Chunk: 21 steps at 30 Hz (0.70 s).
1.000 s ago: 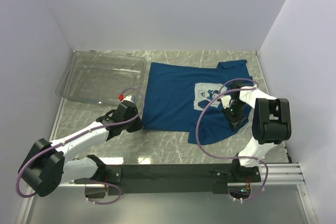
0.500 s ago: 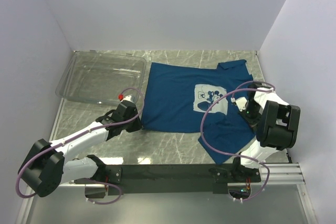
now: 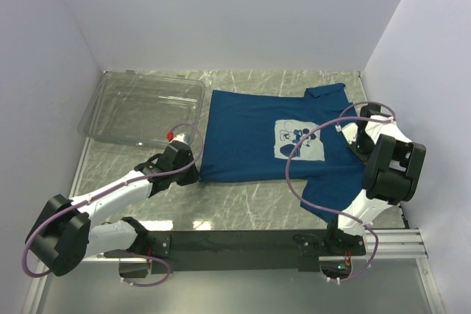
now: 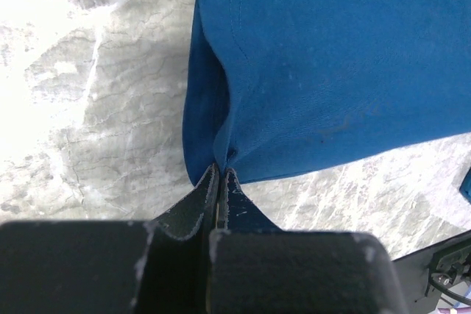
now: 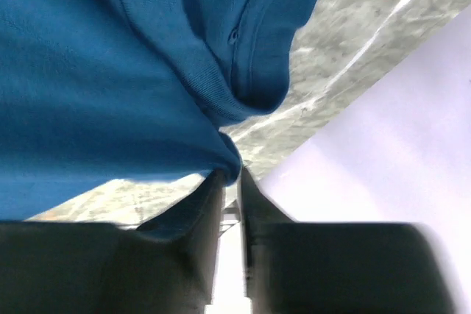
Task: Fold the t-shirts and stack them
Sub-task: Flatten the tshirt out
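Note:
The dark blue t-shirt (image 3: 250, 137) lies spread on the marble table, its pale mouse print (image 3: 300, 140) facing up. My left gripper (image 3: 195, 174) is at the shirt's near left corner. In the left wrist view, that gripper (image 4: 221, 169) is shut on a pinch of the hem of the t-shirt (image 4: 331, 71). My right gripper (image 3: 352, 145) is at the shirt's right edge, close to the right wall. The right wrist view shows it (image 5: 232, 174) nearly closed, with a fold of the t-shirt (image 5: 88, 71) caught between the tips.
A clear plastic bin (image 3: 143, 108) stands at the back left, just left of the shirt. One sleeve (image 3: 327, 92) points to the back right corner. A loose flap of the shirt (image 3: 331, 193) trails toward the right arm's base. The right wall is close.
My right gripper has travelled right and slightly back toward the wall, drawing the shirt's right side out with it. The left gripper has stayed put on its corner.

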Each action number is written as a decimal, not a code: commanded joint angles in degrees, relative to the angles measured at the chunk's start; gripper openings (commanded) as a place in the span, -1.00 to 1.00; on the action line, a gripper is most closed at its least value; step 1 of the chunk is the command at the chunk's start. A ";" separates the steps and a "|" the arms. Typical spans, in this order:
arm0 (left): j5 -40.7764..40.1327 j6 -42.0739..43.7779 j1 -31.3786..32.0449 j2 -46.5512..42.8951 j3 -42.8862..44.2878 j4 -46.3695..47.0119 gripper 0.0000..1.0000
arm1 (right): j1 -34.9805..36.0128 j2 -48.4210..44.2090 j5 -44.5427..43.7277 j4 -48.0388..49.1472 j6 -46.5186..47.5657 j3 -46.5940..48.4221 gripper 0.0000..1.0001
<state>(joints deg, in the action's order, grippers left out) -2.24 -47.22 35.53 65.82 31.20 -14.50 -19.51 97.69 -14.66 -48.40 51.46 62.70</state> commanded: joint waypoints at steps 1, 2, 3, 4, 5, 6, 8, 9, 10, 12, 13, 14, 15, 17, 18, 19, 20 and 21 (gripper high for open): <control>-1.63 0.64 -0.37 -1.48 2.20 -1.31 -0.99 | -0.44 0.40 2.50 -2.63 0.83 3.92 -0.48; -1.80 0.73 -0.37 -1.57 2.55 -1.41 -0.99 | -0.36 0.22 5.05 -4.84 0.40 5.14 -0.23; -1.72 0.90 -0.46 -1.92 2.81 -1.58 -0.99 | -0.44 0.05 8.56 -6.95 0.22 8.03 -0.11; -1.54 1.08 -0.46 -2.80 2.99 -1.41 -0.99 | -0.44 -0.30 13.81 -10.45 -0.04 9.53 -0.02; -1.36 1.25 -0.37 -3.41 3.34 -1.41 -0.98 | -0.36 -0.31 16.82 -11.96 -0.74 11.12 0.09; -1.19 1.69 -0.37 -4.20 3.69 -1.41 -0.88 | -0.27 -0.13 19.38 -13.72 -0.92 14.35 0.10; -1.10 2.57 -0.37 -5.88 5.26 -2.28 -0.38 | -0.09 1.01 26.41 -17.77 -1.19 18.92 0.14; -1.36 3.53 -0.46 -6.49 6.06 -2.63 -0.19 | 0.08 1.71 28.26 -18.65 -1.28 20.35 0.14; -1.45 4.06 -0.46 -7.28 7.72 -3.16 -0.04 | 0.17 2.06 31.50 -18.83 -2.67 21.49 0.15; -2.32 5.81 -0.55 -7.55 10.44 -3.60 0.25 | 0.78 4.16 33.63 -16.92 -6.96 24.74 0.15; -2.68 6.52 -0.63 -7.12 11.50 -3.26 0.31 | 0.87 5.13 34.51 -15.86 -8.64 25.80 0.15; -3.03 7.31 -0.90 -6.42 12.47 -2.56 0.40 | 1.22 6.27 36.08 -14.89 -10.49 28.07 0.15; -2.95 8.80 -1.86 -5.28 13.61 -0.46 0.43 | 1.66 7.42 36.62 -13.66 -12.68 29.23 0.14; -1.11 9.69 -3.53 0.60 18.88 1.66 0.45 | 2.80 10.84 37.50 -8.04 -20.85 32.99 0.14; -0.23 10.74 -4.93 3.32 21.33 3.58 0.46 | 3.24 13.73 37.59 -6.54 -23.57 34.84 0.13; 0.82 11.27 -5.38 9.26 27.10 4.21 0.45 | 3.60 15.32 36.90 -3.66 -30.13 36.95 0.13; 1.36 11.97 -5.73 12.54 30.55 4.39 0.44 | 4.64 17.16 36.02 -2.76 -33.24 42.02 0.12; 1.54 13.63 -6.26 15.88 34.15 4.22 0.44 | 4.91 21.62 36.27 -2.84 -35.44 45.46 0.12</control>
<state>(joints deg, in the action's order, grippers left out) -2.63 -38.41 30.74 74.28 56.77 -15.07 -16.32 113.75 19.33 -57.91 29.87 99.33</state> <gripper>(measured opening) 0.723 0.564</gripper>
